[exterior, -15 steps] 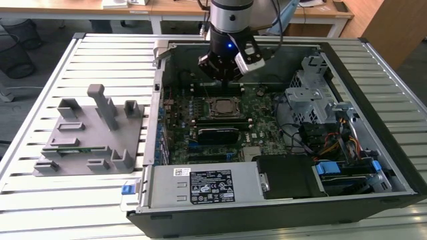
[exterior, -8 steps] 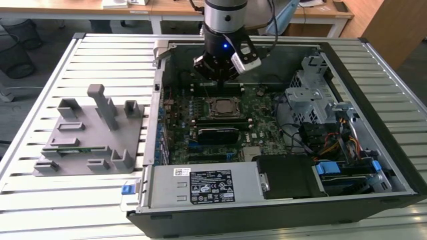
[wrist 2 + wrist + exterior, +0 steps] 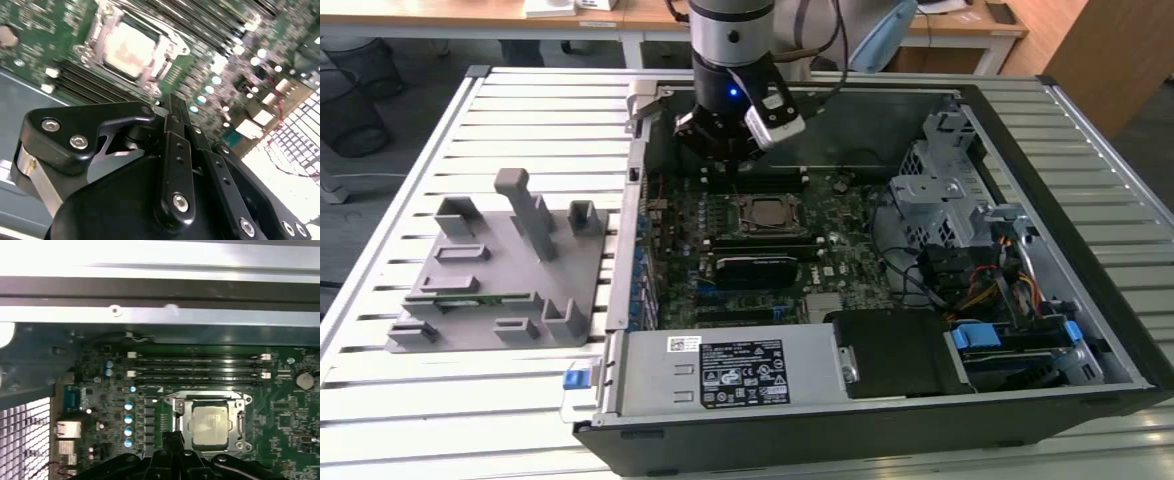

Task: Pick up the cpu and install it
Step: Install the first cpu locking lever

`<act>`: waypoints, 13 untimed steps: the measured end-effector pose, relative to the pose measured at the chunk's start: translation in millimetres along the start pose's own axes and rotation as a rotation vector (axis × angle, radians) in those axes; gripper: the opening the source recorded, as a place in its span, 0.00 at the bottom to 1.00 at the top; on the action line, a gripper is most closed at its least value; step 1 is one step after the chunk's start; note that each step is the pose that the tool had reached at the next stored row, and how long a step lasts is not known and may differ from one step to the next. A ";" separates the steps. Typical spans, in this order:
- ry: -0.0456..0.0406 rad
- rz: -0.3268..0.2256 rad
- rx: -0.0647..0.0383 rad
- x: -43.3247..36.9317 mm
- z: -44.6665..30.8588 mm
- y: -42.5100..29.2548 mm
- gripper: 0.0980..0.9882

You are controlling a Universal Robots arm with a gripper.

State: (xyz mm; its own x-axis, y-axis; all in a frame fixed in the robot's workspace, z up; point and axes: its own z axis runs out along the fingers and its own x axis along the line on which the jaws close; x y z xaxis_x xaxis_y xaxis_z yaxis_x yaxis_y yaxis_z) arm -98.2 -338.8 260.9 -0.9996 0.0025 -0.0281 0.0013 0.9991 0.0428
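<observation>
The cpu (image 3: pixel 762 212) lies flat in the motherboard socket, its pale silver top framed by the socket's metal bracket. Both wrist views show the cpu (image 3: pixel 127 49) (image 3: pixel 210 419) seated there, just beyond the fingertips. My gripper (image 3: pixel 724 166) hangs over the back part of the board, a little behind the socket and above the memory slots (image 3: pixel 197 367). Its black fingers (image 3: pixel 176 131) are pressed together with nothing between them. The gripper (image 3: pixel 173 437) is apart from the cpu.
The open computer case (image 3: pixel 1014 300) lies on a slatted white table (image 3: pixel 534 120). A grey plastic holder (image 3: pixel 507 270) with a green memory stick (image 3: pixel 464 297) stands at the exterior view's left. A power supply (image 3: pixel 720 370), a drive cage (image 3: pixel 941 180) and cables (image 3: pixel 987 290) crowd the case.
</observation>
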 end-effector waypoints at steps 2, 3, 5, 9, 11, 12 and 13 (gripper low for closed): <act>-0.0001 0.000 0.000 2.7 0.0 0.4 0.01; 0.0000 0.000 0.000 3.2 0.1 1.1 0.01; -0.0001 0.000 0.000 6.6 0.0 2.6 0.01; 0.0000 0.000 0.000 10.6 0.5 6.1 0.01; 0.0001 0.000 0.000 12.0 1.0 8.3 0.01; -0.0001 0.000 -0.001 12.6 1.4 9.3 0.01; 0.0000 0.000 -0.001 13.1 1.8 10.4 0.01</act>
State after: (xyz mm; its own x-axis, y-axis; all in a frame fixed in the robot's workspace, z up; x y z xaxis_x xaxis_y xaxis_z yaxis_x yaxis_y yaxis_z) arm -111.2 -328.3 259.2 -0.9996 0.0024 -0.0281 0.0012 0.9990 0.0438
